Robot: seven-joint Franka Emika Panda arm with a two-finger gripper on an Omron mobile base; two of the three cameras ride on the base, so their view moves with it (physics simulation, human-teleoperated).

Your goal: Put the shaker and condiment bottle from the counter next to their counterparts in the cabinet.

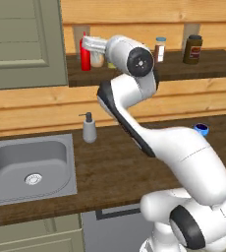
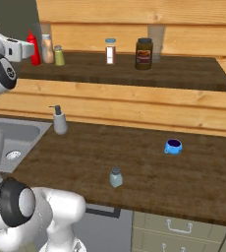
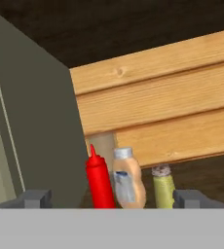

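Observation:
The red condiment bottle stands upright on the cabinet shelf, at the left end beside the peach bottle and the yellow-green shaker. My gripper is open just in front of them, its fingertips spread wide and touching nothing. From the base cameras my gripper hovers at the red bottle, hiding part of the peach bottle. The pale blue-grey shaker stands upright on the counter near its front edge.
The closed grey-green cabinet hangs left of the hand. A blue-capped jar and a dark jar stand further right on the shelf. On the counter are a soap dispenser, a blue cup and the sink.

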